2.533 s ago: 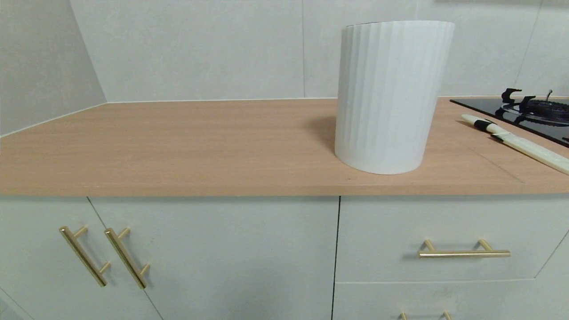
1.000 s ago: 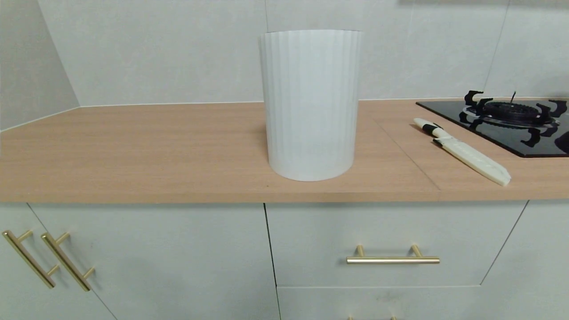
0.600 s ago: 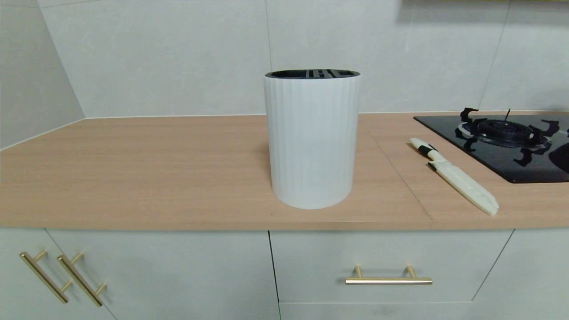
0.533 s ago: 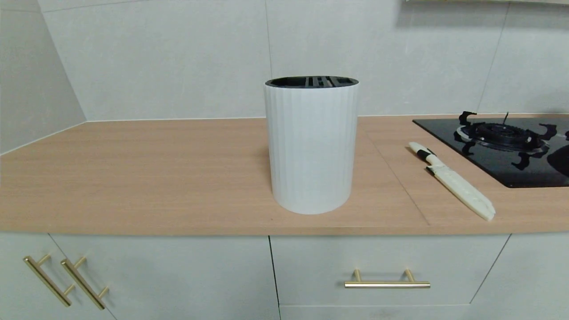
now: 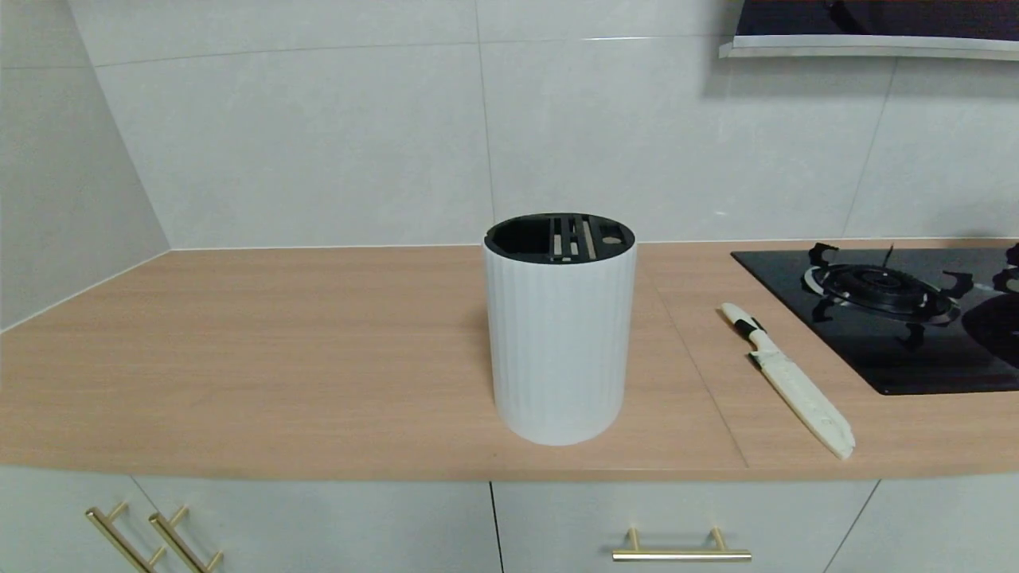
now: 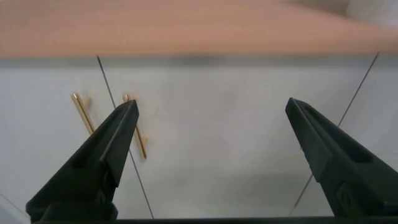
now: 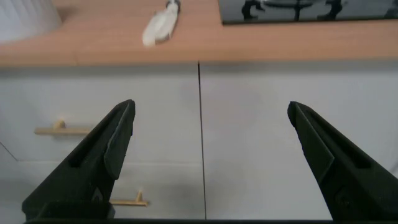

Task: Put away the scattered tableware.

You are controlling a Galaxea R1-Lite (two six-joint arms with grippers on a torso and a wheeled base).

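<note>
Nearest, the left claw (image 6: 211,106) hangs low in front of the white cupboard doors (image 6: 217,143). Its two dark fingers are spread wide apart and hold nothing. A pair of gold handles (image 6: 81,115) sits on the doors behind it. The right claw (image 7: 210,107) is low in front of the cupboards too, spread wide with nothing in it.

Above the cupboards is the wooden counter (image 5: 279,358). A tall white knife holder (image 5: 560,334) stands upright on it, close to the front edge. Its sides have thin ridges, and its black top has slots in it.

To the right of the holder, apart from it, a knife (image 5: 784,378) lies flat on the counter. It has a pale blade and a white handle with a black band. Its tip points at the front edge and its handle points back. It lies between the holder and the black gas stove (image 5: 884,318), near the stove's edge.

Behind it all is a pale tiled wall (image 5: 318,143), and a hood (image 5: 868,28) hangs above the stove.
</note>
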